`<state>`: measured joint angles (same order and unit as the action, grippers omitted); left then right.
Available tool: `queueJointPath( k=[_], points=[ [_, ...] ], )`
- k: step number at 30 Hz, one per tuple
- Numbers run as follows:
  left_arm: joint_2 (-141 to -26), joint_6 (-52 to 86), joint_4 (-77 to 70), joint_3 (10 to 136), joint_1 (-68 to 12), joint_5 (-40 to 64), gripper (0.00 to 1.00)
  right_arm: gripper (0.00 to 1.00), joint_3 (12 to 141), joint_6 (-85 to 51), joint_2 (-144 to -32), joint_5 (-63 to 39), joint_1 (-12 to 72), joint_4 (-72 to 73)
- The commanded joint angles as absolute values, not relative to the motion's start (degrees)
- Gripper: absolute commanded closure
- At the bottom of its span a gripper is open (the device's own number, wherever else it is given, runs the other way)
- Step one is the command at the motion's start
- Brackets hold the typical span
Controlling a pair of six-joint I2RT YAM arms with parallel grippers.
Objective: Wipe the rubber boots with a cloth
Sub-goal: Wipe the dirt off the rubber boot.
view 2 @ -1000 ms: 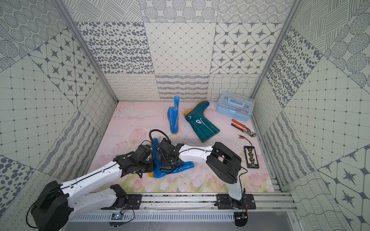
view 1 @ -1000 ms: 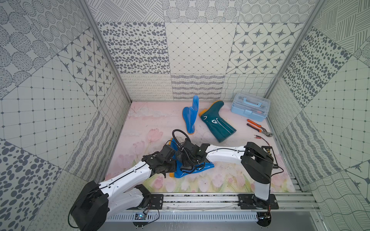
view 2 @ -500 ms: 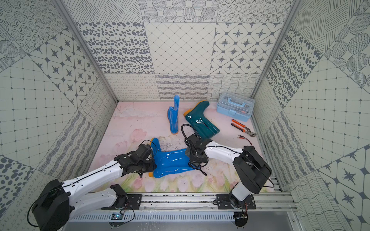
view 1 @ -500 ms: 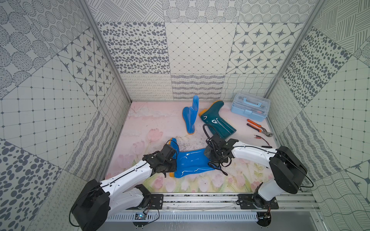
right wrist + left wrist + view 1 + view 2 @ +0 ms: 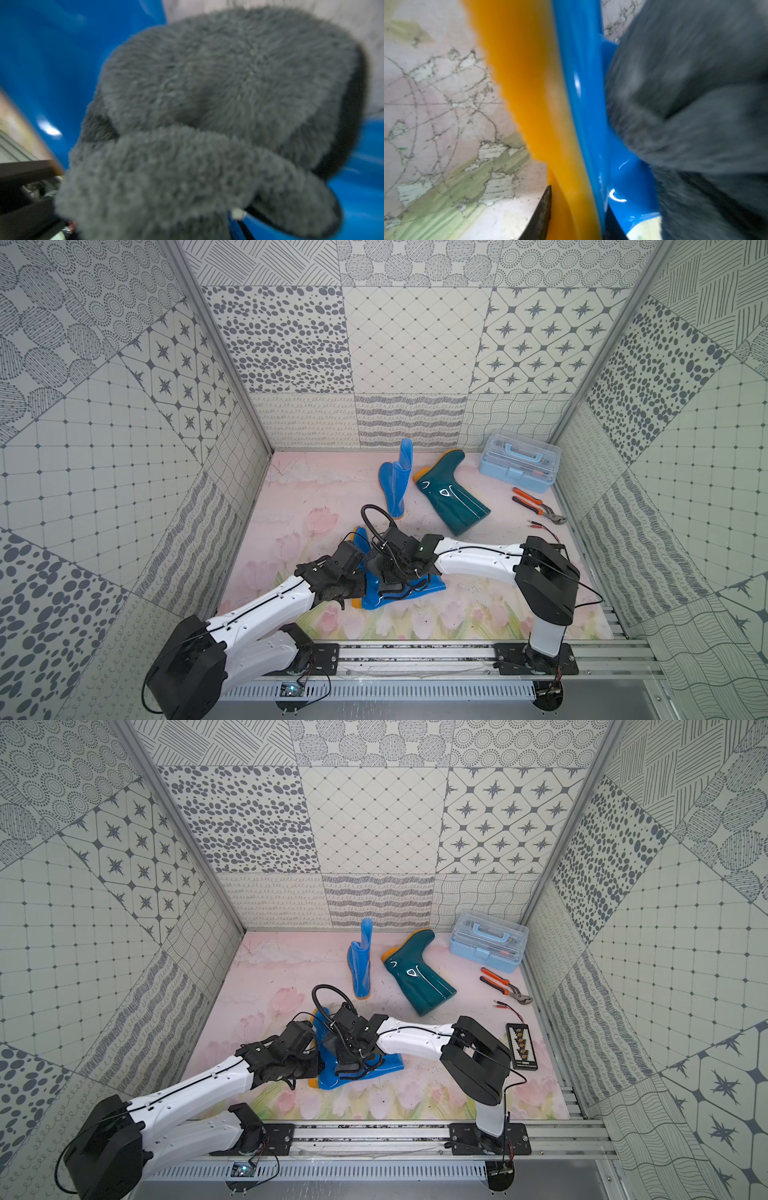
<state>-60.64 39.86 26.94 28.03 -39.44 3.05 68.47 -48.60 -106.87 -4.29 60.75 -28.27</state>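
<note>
A bright blue rubber boot (image 5: 430,587) lies on its side near the front edge, also seen in the second top view (image 5: 388,1064). My left gripper (image 5: 577,220) is shut on its foot, one finger on the orange sole (image 5: 529,104) and one on the blue upper. My right gripper (image 5: 385,572) is shut on the dark grey cloth (image 5: 207,99) and presses it on the boot's foot end; the cloth hides its fingers. The cloth (image 5: 685,104) lies right beside the left gripper. A second blue boot (image 5: 397,483) stands at the back. A teal boot (image 5: 451,499) lies beside it.
A light blue toolbox (image 5: 517,466) sits at the back right. Orange-handled pliers (image 5: 536,506) and red-tipped leads (image 5: 540,525) lie in front of it. A black strip (image 5: 521,1046) lies by the right wall. Patterned walls close in on three sides.
The right gripper swept the cloth along the near boot out to the shaft's open end and back to the foot end. The left gripper kept its hold and stayed put.
</note>
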Motion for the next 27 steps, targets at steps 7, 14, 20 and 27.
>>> queueJointPath(
  k=[7,14,20,27],
  points=[
    [-58.8,37.1,25.4,24.4,-40.2,3.8,1.00,1.00,47.6,-48.5,-89.5,-0.4,45.8,-44.5],
    [-57.5,36.1,20.2,23.8,-40.2,5.8,0.93,1.00,54.3,-45.7,-73.5,4.8,42.0,-46.3],
    [-57.6,36.0,25.4,28.9,-40.2,6.2,0.48,1.00,56.8,-47.7,-73.9,4.2,45.8,-39.1],
    [-45.9,38.1,33.0,29.6,-40.2,7.0,0.27,1.00,65.0,-48.9,-91.3,-0.5,57.7,-31.8]
  ],
)
